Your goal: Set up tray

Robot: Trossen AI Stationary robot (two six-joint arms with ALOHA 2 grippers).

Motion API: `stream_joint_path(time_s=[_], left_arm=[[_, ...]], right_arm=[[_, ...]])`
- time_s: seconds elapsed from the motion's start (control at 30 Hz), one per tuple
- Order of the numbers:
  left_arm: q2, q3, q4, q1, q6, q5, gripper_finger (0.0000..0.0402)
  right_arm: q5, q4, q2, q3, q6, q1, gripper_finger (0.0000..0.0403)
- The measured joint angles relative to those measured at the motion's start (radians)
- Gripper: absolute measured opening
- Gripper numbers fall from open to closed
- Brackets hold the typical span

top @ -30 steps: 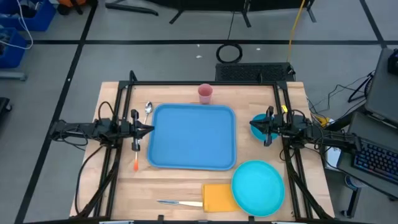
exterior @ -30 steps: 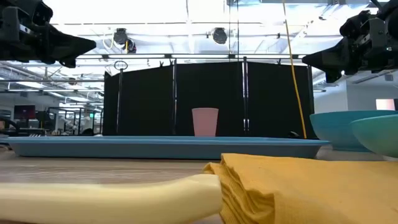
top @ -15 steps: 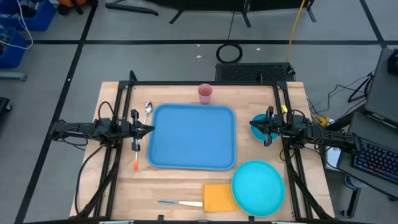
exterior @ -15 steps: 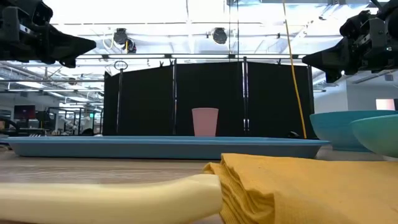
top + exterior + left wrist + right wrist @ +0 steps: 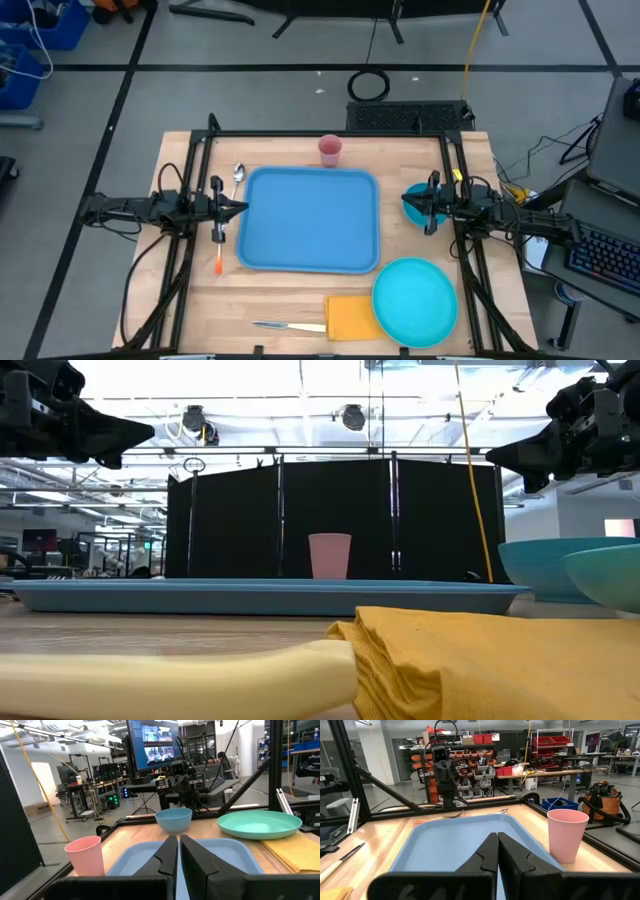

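Nothing shifted vs earlier frames; setup not begun, judging by bare tray (image 5: 310, 220) mid-table w/ pink cup (image 5: 330, 150), plate (image 5: 415, 301), napkin (image 5: 350, 317) all off it. Left gripper (image 5: 240, 208) parked at tray's left edge, fingers pinched together, empty. Right gripper (image 5: 408, 201) over bowl (image 5: 413, 211), likewise closed, nothing held.

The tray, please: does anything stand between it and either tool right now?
Nothing visible does. The tray lies bare at the table's middle. The left tool hovers at its left edge and the right tool hangs off its right side above the blue bowl; both are shut and empty.
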Motion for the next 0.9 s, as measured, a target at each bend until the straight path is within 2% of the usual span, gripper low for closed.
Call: stream_joint_path(time_s=[0.8,0.9], left_arm=[[0.000,0.000,0.000,0.000,0.000,0.000,0.0026],[0.000,0.000,0.000,0.000,0.000,0.000,0.0026]], right_arm=[[0.000,0.006,0.000,0.000,0.000,0.000,0.0000],[0.000,0.050,0.001,0.000,0.009,0.000,0.0000]])
